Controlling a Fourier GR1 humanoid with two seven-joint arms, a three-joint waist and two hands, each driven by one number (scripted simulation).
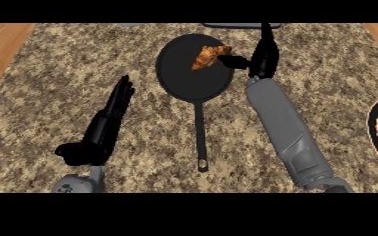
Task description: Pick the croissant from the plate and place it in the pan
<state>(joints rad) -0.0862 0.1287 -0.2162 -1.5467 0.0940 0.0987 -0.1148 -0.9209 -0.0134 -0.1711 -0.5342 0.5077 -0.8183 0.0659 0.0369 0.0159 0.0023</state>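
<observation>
A golden-brown croissant (pixel 210 56) lies in the upper right part of the black pan (pixel 184 80), tilted against the pan's rim. My right hand (pixel 263 57) is just right of the pan's edge, its fingers straight and pointing away from me. The thumb (pixel 235 61) reaches left, and its tip is at the croissant's right end. No finger curls round the croissant. The pan's long handle (pixel 200 140) points toward me. The plate (pixel 373 125) shows only as a sliver at the right edge. My left hand (pixel 111 117) rests open on the counter, left of the pan.
The granite counter (pixel 66 70) ends in wooden strips at the far left and far right. A dark flat object (pixel 240 25) lies at the back edge behind my right hand. A small grey thing (pixel 129 24) sits at the back left.
</observation>
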